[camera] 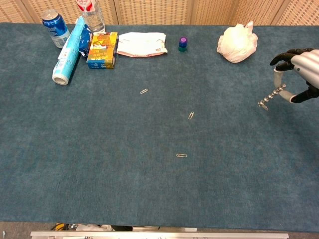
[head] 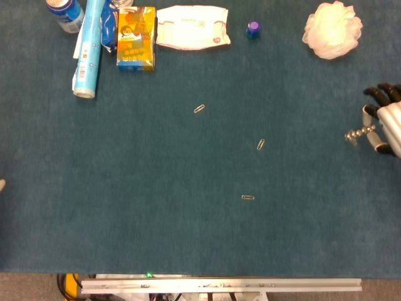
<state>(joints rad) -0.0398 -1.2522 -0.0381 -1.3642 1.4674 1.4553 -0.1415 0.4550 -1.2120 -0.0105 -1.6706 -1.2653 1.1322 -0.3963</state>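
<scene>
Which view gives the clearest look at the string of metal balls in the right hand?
The chest view: the string of metal balls shows its whole length, gripped by the right hand. The head view shows only the small string of balls at the frame edge, with the hand mostly cut off.
</scene>
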